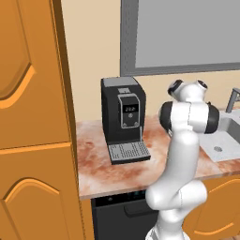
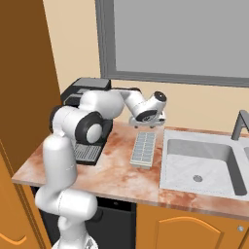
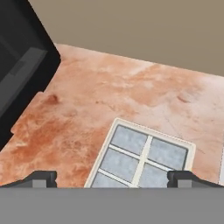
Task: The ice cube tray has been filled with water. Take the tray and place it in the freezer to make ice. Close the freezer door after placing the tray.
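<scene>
The ice cube tray (image 2: 144, 148) lies flat on the marble counter (image 2: 121, 180), just left of the sink, with its long side running away from the wall. It is pale grey-white with a grid of square cells. My gripper (image 2: 147, 123) hangs open a little above the tray's far end, pointing down, with nothing between its fingers. In the hand view the tray (image 3: 140, 159) sits low and right of centre, and the two fingertips (image 3: 41, 178) stand wide apart, the left one clear of it, the right one overlapping its right edge. The freezer is out of view.
A black coffee machine (image 1: 123, 112) with a dark ribbed drip grate (image 1: 129, 152) stands on the counter left of the tray. The sink basin (image 2: 199, 160) and its faucet (image 2: 238, 124) lie to the right. A tall orange cabinet (image 1: 33, 140) bounds the counter's left end.
</scene>
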Controlling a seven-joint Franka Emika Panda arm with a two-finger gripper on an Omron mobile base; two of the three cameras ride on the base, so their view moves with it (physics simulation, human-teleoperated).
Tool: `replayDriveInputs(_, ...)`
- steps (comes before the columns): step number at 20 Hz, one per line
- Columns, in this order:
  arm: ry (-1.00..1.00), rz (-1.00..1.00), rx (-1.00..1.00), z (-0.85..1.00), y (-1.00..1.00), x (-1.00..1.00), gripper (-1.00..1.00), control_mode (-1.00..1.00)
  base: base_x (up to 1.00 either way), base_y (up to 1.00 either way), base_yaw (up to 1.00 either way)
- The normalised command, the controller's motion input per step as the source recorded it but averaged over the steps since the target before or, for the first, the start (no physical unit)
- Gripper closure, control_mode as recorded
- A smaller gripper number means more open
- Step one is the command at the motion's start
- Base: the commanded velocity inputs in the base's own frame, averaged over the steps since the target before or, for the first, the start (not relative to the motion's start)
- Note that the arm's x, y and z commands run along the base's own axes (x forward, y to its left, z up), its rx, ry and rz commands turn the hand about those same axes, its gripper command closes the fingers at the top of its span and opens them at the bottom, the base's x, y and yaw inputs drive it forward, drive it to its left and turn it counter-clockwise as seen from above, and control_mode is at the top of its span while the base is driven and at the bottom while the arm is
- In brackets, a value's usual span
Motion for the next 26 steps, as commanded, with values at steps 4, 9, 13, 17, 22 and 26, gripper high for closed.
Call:
replayDriveInputs(4, 0.03, 0.00, 0.15, -0.06, -0.03, 0.39, -1.00, -1.00, 0.00, 0.00, 0.00)
replayDriveInputs(9, 0.06, 0.00, 0.13, -0.11, 0.00, 0.43, -1.00, -1.00, 0.00, 0.00, 0.00)
replayDriveInputs(13, 0.02, 0.01, 0.10, -0.23, 0.00, 0.52, -1.00, -1.00, 0.00, 0.00, 0.00)
replayDriveInputs(17, 0.00, 0.03, 0.06, -0.36, 0.00, 0.57, -1.00, -1.00, 0.00, 0.00, 0.00)
replayDriveInputs(22, 0.00, 0.05, 0.00, -0.41, 0.00, 0.56, -1.00, -1.00, 0.00, 0.00, 0.00)
replayDriveInputs(26, 0.01, 0.11, 0.00, -0.19, 0.00, 0.47, -1.00, -1.00, 0.00, 0.00, 0.00)
